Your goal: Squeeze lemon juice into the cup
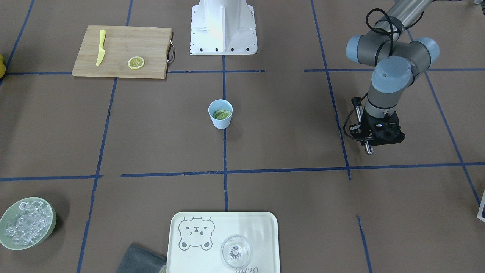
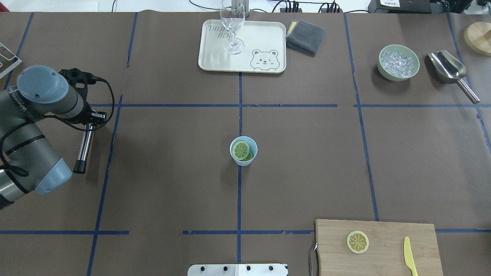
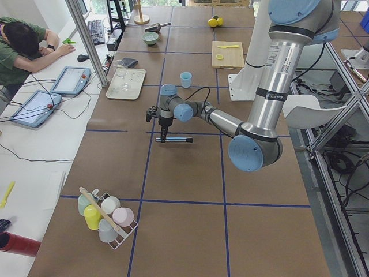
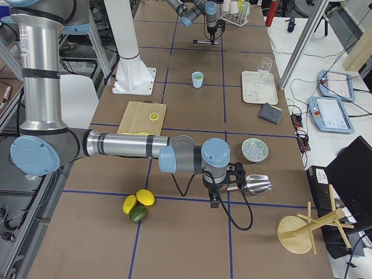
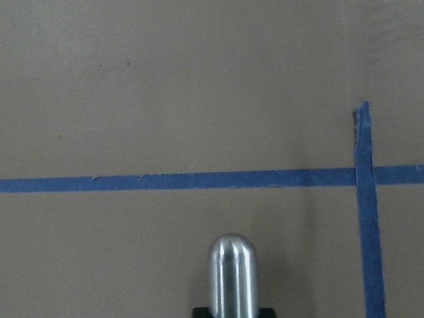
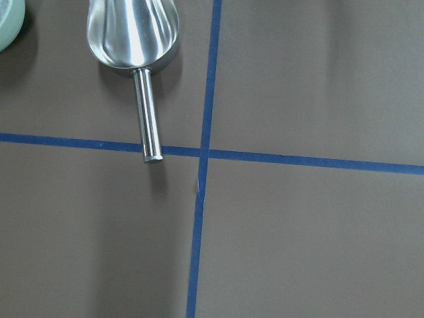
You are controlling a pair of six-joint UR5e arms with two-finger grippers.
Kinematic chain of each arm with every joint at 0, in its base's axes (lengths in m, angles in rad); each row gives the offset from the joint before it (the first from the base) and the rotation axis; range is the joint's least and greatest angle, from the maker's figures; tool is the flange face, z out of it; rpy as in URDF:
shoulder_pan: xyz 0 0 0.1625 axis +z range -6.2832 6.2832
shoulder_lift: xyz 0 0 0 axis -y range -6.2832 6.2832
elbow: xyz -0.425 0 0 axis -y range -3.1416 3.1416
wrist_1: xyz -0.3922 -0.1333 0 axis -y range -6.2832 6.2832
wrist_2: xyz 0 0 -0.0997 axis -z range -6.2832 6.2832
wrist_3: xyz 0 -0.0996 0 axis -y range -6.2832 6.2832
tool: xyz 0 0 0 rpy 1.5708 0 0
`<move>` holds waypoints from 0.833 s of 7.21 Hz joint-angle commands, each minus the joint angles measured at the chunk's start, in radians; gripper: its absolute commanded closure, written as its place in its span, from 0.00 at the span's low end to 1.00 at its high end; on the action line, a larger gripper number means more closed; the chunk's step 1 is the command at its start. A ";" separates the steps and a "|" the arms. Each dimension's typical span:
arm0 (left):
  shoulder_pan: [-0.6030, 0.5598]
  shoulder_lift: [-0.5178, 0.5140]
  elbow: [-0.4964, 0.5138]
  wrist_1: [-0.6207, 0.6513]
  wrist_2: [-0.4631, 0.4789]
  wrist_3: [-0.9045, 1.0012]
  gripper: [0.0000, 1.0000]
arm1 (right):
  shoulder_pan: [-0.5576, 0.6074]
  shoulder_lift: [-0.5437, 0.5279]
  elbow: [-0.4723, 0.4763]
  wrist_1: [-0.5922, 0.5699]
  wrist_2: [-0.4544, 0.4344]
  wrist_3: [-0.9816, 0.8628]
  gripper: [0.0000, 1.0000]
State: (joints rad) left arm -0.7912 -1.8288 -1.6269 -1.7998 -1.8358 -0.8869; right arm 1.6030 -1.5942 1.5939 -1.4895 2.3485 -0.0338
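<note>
The pale blue cup [image 1: 220, 122] stands at the table's centre, also in the overhead view [image 2: 251, 158]. Two lemon slices [image 2: 241, 150] lie inside it, one leaning on the rim. A third lemon slice [image 1: 136, 63] lies on the cutting board [image 1: 151, 41]. My left gripper [image 1: 379, 137] hangs far to the cup's side, pointing down. It is shut on a horizontal metal rod [image 2: 86, 142] with a black end. My right gripper [image 4: 214, 197] hovers by the metal scoop [image 6: 136, 40]. It shows only in the exterior right view, so I cannot tell its state.
A yellow knife [image 1: 100, 47] lies on the board. A tray [image 2: 215, 57] holds a clear glass [image 2: 232, 23], with a grey cloth [image 2: 305, 36] beside it. A green bowl of ice [image 2: 398, 62] stands by the scoop. Whole fruits [image 4: 138, 204] and a cup rack [image 3: 106, 216] are at the table's ends.
</note>
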 commanded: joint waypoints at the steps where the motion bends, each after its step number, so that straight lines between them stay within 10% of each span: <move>1: 0.001 -0.004 0.002 -0.009 0.000 0.000 0.01 | -0.002 0.003 -0.002 -0.002 -0.002 0.000 0.00; 6: -0.183 0.020 -0.180 0.112 -0.022 0.293 0.00 | 0.000 0.003 0.000 0.000 0.000 0.000 0.00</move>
State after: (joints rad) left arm -0.8775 -1.8240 -1.7441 -1.7588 -1.8491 -0.7496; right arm 1.6018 -1.5907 1.5931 -1.4907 2.3485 -0.0337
